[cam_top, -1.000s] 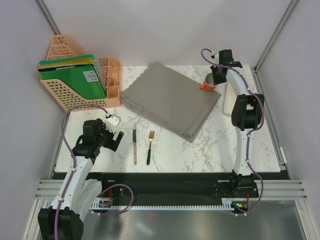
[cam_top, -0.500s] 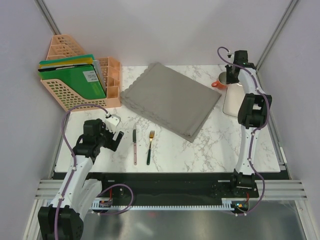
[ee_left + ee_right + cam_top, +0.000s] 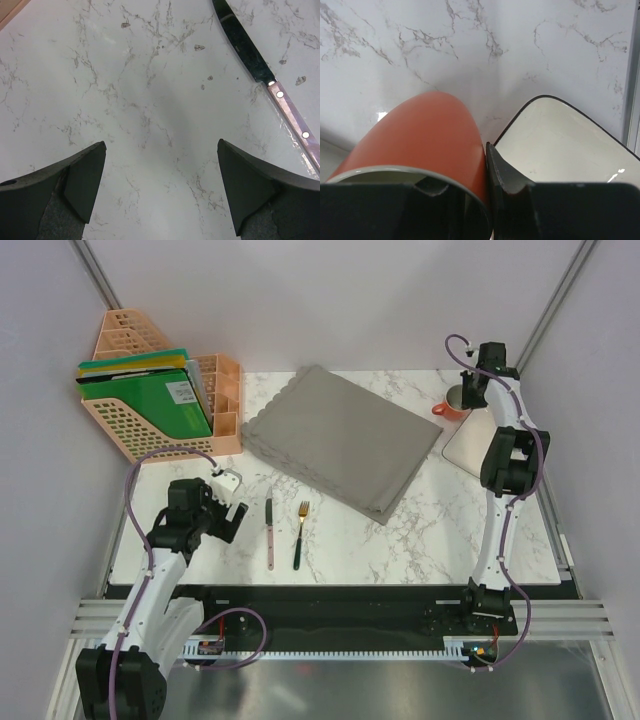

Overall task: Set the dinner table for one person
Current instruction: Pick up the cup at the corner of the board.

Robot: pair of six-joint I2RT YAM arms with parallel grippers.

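On the white marble dinner table (image 3: 430, 530) a grey scalloped placemat (image 3: 340, 435) lies at an angle in the middle. My right gripper (image 3: 468, 392) is at the far right, shut on the rim of an orange mug (image 3: 452, 406), one finger inside and one outside. In the right wrist view the mug (image 3: 420, 140) hangs by the corner of the white plate (image 3: 565, 140). My left gripper (image 3: 161, 185) stands open over bare marble, left of the knife (image 3: 245, 45). The knife (image 3: 269, 530) and a fork (image 3: 299, 535) lie side by side near the front.
A peach mesh file organizer (image 3: 150, 400) with green folders fills the far left corner. The plate (image 3: 465, 445) sits by the right edge, partly behind my right arm. Grey walls close in the table on three sides.
My right arm has carried the orange mug rightward, from the placemat's far corner to beside the white plate. The left arm has stayed still.
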